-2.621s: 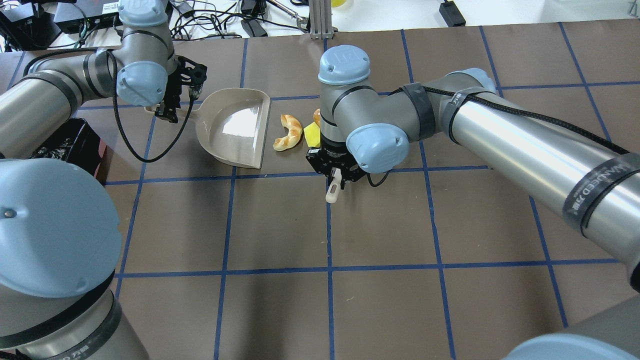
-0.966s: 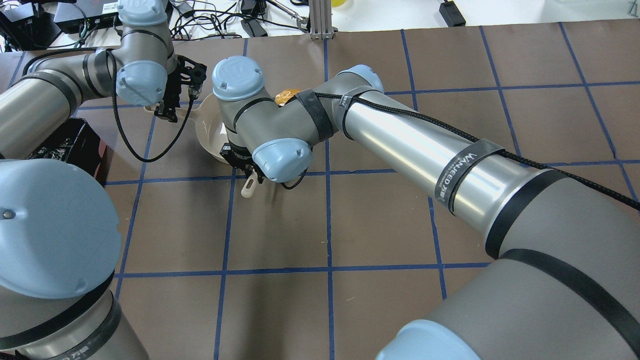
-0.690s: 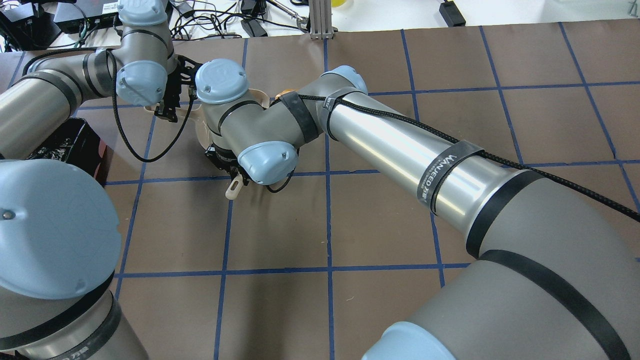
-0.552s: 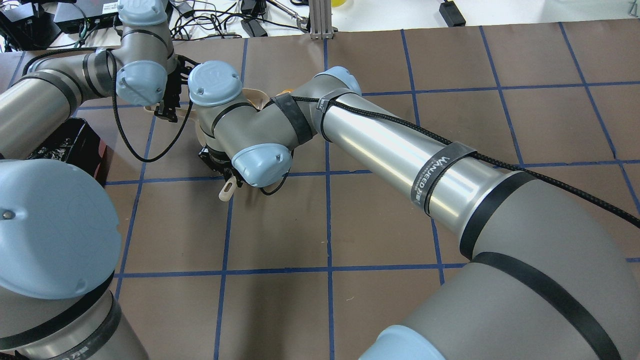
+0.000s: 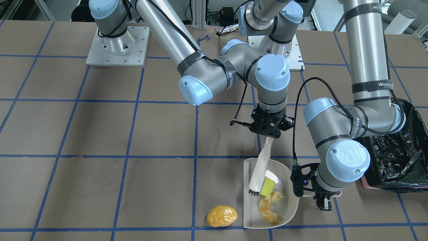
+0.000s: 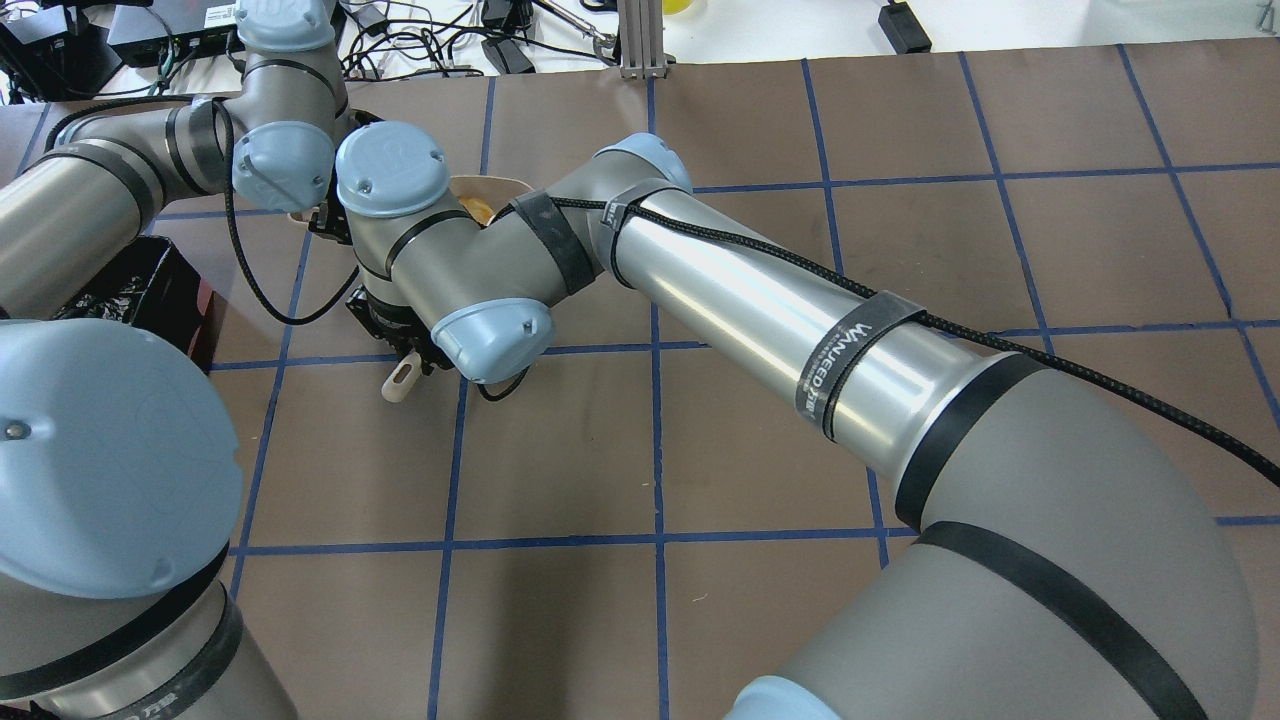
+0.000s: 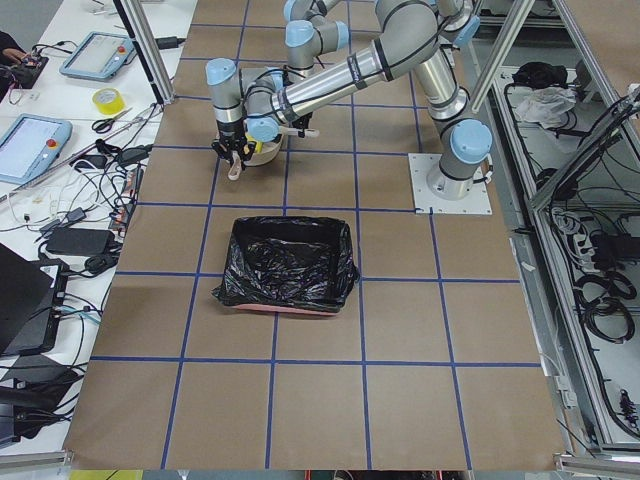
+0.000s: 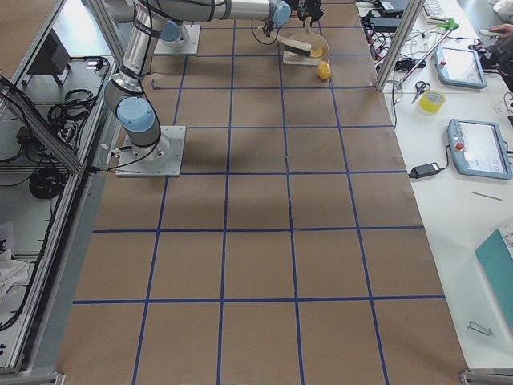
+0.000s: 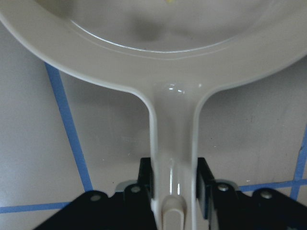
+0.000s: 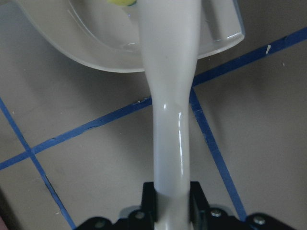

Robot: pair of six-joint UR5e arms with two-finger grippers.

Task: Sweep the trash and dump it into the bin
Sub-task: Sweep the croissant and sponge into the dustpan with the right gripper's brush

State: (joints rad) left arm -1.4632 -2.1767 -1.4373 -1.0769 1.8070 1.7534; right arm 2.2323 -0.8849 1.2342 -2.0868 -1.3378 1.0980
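The front-facing view shows most. The bin (image 5: 403,157) is cut off at the right edge and partly hidden behind the left arm. There are three pieces of trash. The yellow wedge (image 5: 266,186) and the croissant (image 5: 268,209) lie inside the dustpan (image 5: 289,204) at lower centre. The golden-brown lump (image 5: 222,216) sits on the table just beside the pan's open edge. The right gripper (image 5: 268,135) is clamped on the handle of one brush (image 5: 261,165), whose bristles rest in the pan against the wedge. The left gripper (image 5: 321,195) grips the pan's handle.

In the overhead view the right arm covers nearly the whole pan. Only a sliver of rim, a golden speck I cannot identify and the brush's handle end show, at upper left.

From the left-end camera the one bin stands whole at centre, well apart from the pan at the upper left.

From the right-end camera the lump shows beside the pan at the top.

The left wrist camera shows both fingers (image 9: 145,184) pinching the pan's handle.

The right wrist camera shows the fingers (image 10: 149,199) squeezing the brush handle, with the wedge cut off at the top.
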